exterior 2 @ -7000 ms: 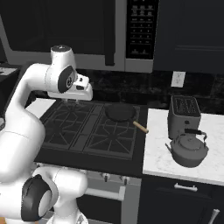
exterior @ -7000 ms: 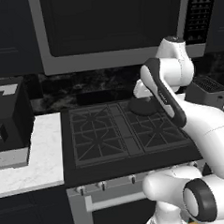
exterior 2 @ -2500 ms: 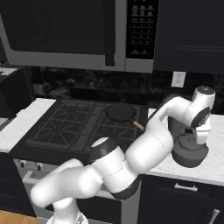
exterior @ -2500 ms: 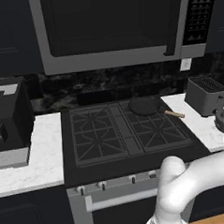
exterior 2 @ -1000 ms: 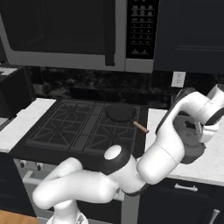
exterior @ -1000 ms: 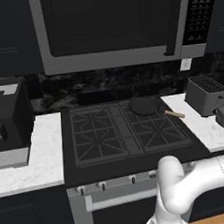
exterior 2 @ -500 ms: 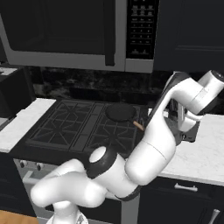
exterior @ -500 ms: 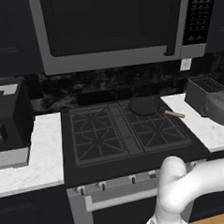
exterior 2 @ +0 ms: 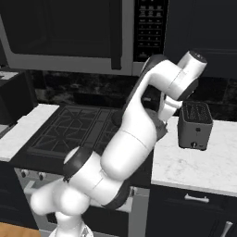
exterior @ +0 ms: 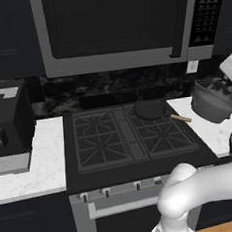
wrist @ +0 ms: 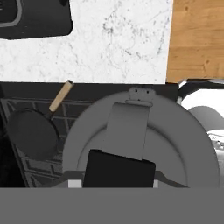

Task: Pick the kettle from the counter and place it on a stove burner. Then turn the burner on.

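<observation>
I have the gripper clamped on the kettle, which hangs under my fingers in the air above the counter. The skillet sits on the cooktop, off to the fingers' side.

dark cabinets all round | big steel microwave over the range | black speckled backsplash | toaster on the right | wood floor | pretty dim lighting overall
</observation>
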Motion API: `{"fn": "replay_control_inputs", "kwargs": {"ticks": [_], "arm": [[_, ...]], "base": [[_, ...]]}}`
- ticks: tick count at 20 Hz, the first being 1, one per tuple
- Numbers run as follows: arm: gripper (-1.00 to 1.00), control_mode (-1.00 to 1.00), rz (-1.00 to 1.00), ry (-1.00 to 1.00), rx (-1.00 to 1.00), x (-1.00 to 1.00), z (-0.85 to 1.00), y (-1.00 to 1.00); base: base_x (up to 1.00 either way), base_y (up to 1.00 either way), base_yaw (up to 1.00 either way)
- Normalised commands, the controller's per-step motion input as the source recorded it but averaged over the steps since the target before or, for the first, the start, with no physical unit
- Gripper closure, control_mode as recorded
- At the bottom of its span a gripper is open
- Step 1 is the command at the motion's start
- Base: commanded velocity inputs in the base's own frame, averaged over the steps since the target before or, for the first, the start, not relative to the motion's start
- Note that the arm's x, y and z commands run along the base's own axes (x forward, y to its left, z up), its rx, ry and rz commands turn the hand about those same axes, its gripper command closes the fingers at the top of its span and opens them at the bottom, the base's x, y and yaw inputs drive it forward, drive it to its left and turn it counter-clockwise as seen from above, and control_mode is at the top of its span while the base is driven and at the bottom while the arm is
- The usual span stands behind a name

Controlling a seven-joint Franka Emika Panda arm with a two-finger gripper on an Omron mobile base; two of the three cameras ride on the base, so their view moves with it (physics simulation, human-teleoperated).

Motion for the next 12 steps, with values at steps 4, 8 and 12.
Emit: {"fn": "replay_control_inputs", "kwargs": {"ticks": [4,8,12], "arm": [[1.00,-1.00,0.00,0.00,0.00,-0.19,0.23,1.00],[1.00,-1.00,0.00,-0.06,0.00,-0.52,-0.01,1.00],[1.00,-1.00,0.00,-0.14,0.02,-0.33,-0.22,1.00]], "base": [[0.00,0.00,0.00],[0.00,0.00,0.00],[0.00,0.00,0.00]]}}
